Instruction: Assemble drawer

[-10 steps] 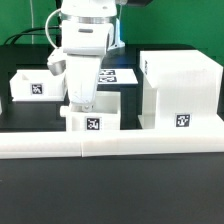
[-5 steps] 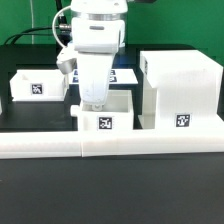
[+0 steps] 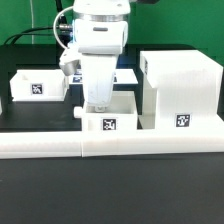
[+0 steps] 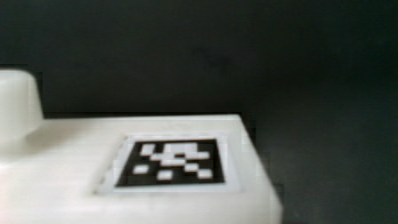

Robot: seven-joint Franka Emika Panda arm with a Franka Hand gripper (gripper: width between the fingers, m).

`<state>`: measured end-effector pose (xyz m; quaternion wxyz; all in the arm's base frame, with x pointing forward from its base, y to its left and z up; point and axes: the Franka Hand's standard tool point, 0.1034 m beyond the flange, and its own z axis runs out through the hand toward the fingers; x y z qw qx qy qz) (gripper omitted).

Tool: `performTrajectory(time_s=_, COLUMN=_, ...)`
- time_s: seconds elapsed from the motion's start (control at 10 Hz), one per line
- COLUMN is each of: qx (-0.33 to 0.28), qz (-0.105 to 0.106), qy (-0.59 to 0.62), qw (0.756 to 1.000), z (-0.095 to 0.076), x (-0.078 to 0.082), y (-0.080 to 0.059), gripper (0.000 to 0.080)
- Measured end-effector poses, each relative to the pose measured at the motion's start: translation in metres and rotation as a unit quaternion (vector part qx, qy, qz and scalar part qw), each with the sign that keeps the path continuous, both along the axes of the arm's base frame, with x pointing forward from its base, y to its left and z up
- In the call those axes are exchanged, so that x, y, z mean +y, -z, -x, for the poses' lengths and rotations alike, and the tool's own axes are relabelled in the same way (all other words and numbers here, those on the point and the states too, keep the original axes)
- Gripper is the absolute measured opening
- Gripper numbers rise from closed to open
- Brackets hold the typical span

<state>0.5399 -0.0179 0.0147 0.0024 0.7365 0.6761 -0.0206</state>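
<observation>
A white tray (image 3: 108, 121) with a tag on its near wall stands in the middle, against the border bar. My gripper (image 3: 98, 103) reaches down into it at its far wall, fingers close together and shut on that wall. The cube-shaped housing (image 3: 181, 92) stands just to the exterior view's right, a narrow gap from the tray. A second tagged tray (image 3: 38, 86) lies at the exterior view's left. The wrist view shows a white tagged face of the tray (image 4: 178, 165) and a rounded white part (image 4: 15, 105) beside it. No fingers show there.
The long low white border bar (image 3: 60, 148) runs across the front of the table. The marker board (image 3: 127, 75) lies behind the arm. Dark cables hang at the back on the exterior view's left.
My gripper and the middle tray have moved together toward the exterior view's right, closer to the housing. The left tray and housing have not moved.
</observation>
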Motion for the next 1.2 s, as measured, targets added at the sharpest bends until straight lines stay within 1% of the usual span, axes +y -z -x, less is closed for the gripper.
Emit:
performTrajectory(time_s=0.3, qx=-0.004, qz=-0.004, qy=-0.006, qw=1.000, z=-0.010, x=0.010, y=-0.002, gripper=0.0042)
performTrajectory(time_s=0.4, qx=-0.025, qz=-0.006, qy=-0.003, qw=1.000, z=-0.012, x=0.014, y=-0.001, gripper=0.0042)
performTrajectory(time_s=0.5, qx=-0.023, qz=-0.006, qy=-0.002, qw=1.000, z=-0.009, x=0.013, y=0.000, gripper=0.0042)
performTrajectory(time_s=1.1, qx=-0.021, qz=-0.006, qy=0.000, qw=1.000, z=-0.008, x=0.012, y=0.003, gripper=0.0042)
performTrajectory(time_s=1.2, qx=-0.020, qz=-0.002, qy=-0.012, qw=1.000, z=-0.007, x=0.015, y=0.003, gripper=0.0042)
